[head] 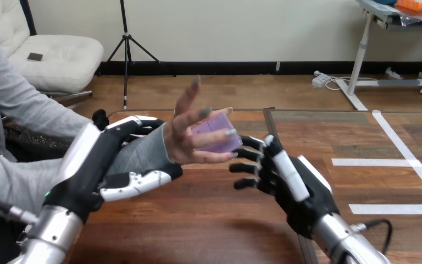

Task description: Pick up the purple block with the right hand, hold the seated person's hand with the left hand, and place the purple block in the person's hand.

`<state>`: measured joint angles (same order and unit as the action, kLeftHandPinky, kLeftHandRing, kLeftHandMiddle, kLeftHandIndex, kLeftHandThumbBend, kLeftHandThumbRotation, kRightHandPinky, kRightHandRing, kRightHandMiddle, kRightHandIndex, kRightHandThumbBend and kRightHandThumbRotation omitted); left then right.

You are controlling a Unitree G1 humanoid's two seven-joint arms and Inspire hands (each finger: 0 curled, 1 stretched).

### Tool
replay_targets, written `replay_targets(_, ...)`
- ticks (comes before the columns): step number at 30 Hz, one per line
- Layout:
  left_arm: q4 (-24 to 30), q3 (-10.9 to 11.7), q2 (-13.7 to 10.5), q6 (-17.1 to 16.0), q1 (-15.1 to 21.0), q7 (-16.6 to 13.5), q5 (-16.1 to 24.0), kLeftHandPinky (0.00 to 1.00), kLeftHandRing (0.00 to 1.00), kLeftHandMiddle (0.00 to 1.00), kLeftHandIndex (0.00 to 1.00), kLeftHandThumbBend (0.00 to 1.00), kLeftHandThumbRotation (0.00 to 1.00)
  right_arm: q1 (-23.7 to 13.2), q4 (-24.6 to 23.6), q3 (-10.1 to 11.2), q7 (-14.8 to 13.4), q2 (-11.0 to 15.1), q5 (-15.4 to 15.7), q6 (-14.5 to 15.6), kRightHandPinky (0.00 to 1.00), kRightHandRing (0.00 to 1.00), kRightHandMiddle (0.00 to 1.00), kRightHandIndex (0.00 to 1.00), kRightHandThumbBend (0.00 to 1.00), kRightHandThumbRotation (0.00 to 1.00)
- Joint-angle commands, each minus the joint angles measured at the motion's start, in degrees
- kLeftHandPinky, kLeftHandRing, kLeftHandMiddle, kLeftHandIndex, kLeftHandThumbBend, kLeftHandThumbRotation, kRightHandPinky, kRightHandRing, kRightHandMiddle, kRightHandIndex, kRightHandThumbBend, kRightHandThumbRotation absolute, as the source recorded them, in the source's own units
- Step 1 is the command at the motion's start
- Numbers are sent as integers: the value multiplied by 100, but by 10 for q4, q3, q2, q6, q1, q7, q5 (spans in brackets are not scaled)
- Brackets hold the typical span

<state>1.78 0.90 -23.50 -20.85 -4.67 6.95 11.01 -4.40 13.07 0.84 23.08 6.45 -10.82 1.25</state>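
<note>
The person's hand is raised over the wooden table, left of centre, palm towards the right. The purple block lies in that palm, with the person's fingers bent over its face. My left hand is half closed around the person's wrist, which is in a grey sleeve: fingers over the top, thumb underneath. My right hand is just right of the block with its fingers stretched out leftward and relaxed. The upper fingertip is at the block's right edge; I cannot tell whether it touches.
White tape lines mark the table's right part. A dark seam runs from front to back across the table to the right of the block. The person's other arm, in a grey sleeve, lies along the left edge.
</note>
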Motion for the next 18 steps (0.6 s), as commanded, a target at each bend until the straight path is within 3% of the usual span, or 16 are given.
replay_targets(1,20,2,11,-25,-5,13,-33,49,65,69,72,80,55,-14,-42,11,8,10,-14,-1,63,75,80,84,89,86)
replay_targets(8,27,9,9,-42,-25,15,-43,48,63,68,72,87,62,-3,-38,18,15,19,-21,-9,64,76,81,85,90,87)
replay_targets(18,26,19,7,-60,-42,19,-51,55,69,72,72,98,74,14,-41,30,9,22,-19,-8,65,76,81,84,88,86)
